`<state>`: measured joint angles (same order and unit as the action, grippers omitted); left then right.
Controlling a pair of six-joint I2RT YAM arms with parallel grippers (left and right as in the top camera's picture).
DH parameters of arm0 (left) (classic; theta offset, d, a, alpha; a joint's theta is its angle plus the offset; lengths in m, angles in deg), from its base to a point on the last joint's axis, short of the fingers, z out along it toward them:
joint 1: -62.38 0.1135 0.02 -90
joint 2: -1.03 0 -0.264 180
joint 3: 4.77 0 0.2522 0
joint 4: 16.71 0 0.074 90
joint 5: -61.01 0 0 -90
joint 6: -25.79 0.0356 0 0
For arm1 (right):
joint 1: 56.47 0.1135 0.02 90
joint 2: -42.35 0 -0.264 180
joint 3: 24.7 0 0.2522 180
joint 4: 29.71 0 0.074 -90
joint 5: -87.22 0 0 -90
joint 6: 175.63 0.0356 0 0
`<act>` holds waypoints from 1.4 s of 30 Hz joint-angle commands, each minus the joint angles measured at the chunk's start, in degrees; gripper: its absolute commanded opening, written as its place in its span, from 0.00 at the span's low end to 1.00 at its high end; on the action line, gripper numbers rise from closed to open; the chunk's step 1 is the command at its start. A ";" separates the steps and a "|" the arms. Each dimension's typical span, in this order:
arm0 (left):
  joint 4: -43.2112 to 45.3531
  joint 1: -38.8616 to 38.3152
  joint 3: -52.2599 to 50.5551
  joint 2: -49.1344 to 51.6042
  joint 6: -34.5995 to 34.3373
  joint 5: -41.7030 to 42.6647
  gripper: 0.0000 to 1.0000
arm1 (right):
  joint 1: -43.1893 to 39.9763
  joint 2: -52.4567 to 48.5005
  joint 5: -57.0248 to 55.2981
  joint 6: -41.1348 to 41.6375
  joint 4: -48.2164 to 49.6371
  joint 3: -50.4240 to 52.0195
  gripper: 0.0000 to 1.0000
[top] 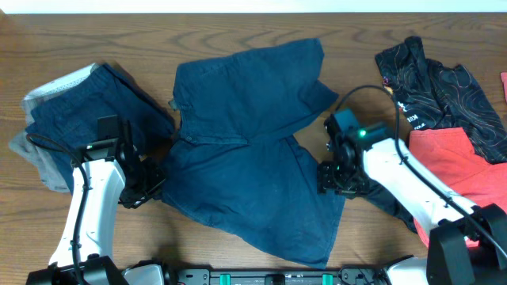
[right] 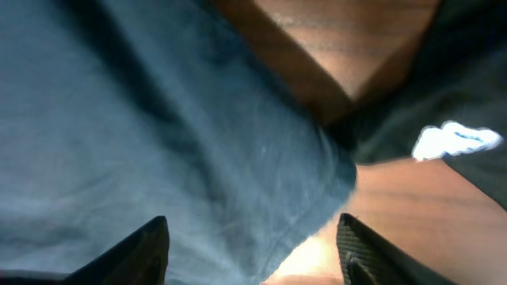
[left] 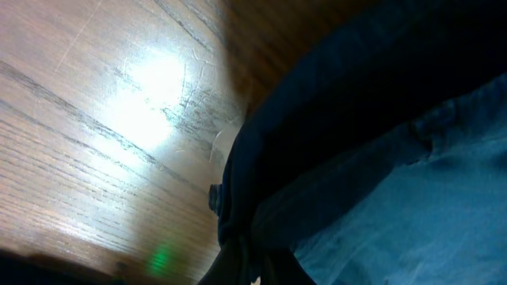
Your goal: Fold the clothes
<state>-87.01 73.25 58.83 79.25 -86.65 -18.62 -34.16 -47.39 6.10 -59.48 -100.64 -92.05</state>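
Observation:
Large navy shorts [top: 253,150] lie spread over the middle of the table, one leg toward the back, the other toward the front. My left gripper [top: 146,186] is shut on the shorts' left edge; in the left wrist view the dark fabric [left: 356,158] bunches down into the gripper [left: 253,277]. My right gripper [top: 333,178] hovers at the shorts' right edge. In the right wrist view it [right: 253,241] stands open, its fingertips [right: 146,249] either side of the blue hem [right: 198,158], with bare wood under the right one.
At the left lies a pile of a navy garment [top: 87,111] on a grey one [top: 47,170]. At the right lie a black printed garment [top: 444,87] and a red one [top: 459,166]. The table's back edge [top: 238,9] runs along the top.

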 commanded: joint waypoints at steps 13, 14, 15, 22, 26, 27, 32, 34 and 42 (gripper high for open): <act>0.87 -2.62 1.01 -0.39 0.11 2.71 0.06 | -2.36 -0.92 -9.73 5.53 20.22 8.81 0.01; 1.14 -3.45 1.01 -0.39 0.11 2.71 0.06 | -3.19 -1.16 -10.78 5.55 21.03 8.81 0.01; 1.44 -4.22 1.01 -0.39 0.11 2.71 0.06 | -4.13 -1.55 -11.32 5.53 21.86 8.81 0.01; 8.35 -8.72 1.01 -0.37 -0.61 2.69 0.06 | -16.48 -2.86 -9.97 0.20 34.12 6.95 0.01; 12.04 -9.57 1.01 -0.37 -0.76 2.69 0.06 | -21.94 -2.84 -2.75 -5.03 33.55 -0.26 0.21; 12.17 -9.57 1.01 -0.37 -0.79 2.71 0.06 | -22.51 -2.84 -0.96 -5.55 31.71 -2.27 0.43; 9.22 -9.57 1.01 -0.37 -0.76 2.75 0.08 | -22.93 -2.73 2.49 -6.08 12.41 -11.63 0.68; 7.21 -9.57 1.01 -0.37 -0.76 2.75 0.08 | -22.82 -2.49 2.51 -4.35 4.83 -12.81 0.70; 5.01 -9.57 1.01 -0.37 -0.72 2.69 0.08 | -19.78 2.82 11.74 5.53 -6.43 -3.15 0.73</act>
<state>-81.61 63.48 58.88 79.25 -86.89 -14.82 -55.78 -48.26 11.04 -58.52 -106.98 -99.70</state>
